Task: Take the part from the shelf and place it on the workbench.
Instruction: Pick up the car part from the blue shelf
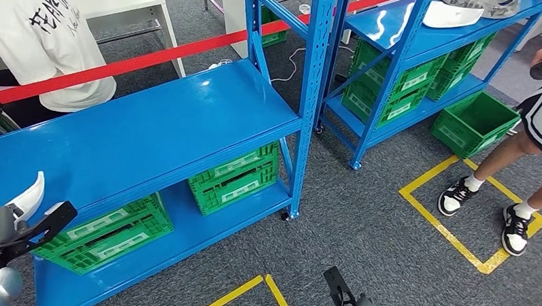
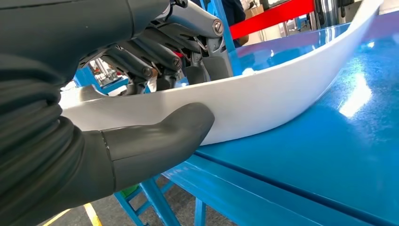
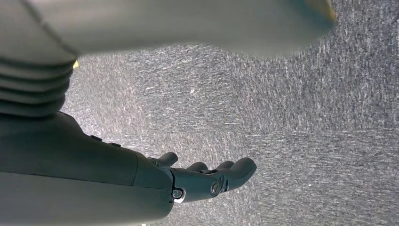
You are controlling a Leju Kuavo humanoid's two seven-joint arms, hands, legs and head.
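The left hand (image 2: 155, 94) is seen clasped on a curved white part (image 2: 282, 89), thumb beneath and fingers above, just over the blue shelf (image 2: 329, 155). The right hand (image 3: 207, 179) hangs loose, unclenched, above grey carpet (image 3: 306, 117).

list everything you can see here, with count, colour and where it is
part: one, white, curved, gripped by the left hand over the near shelf top
shelves: two, blue, one near, one behind it
crates: several, green, on lower shelf levels and one on the floor
white parts: a few, on top of the far shelf
barrier tape: one, red, behind the near shelf
floor tape: yellow lines on grey carpet
people: two, one at right, one upper left
left hand: grips the part
right hand: hanging over carpet, holding nothing
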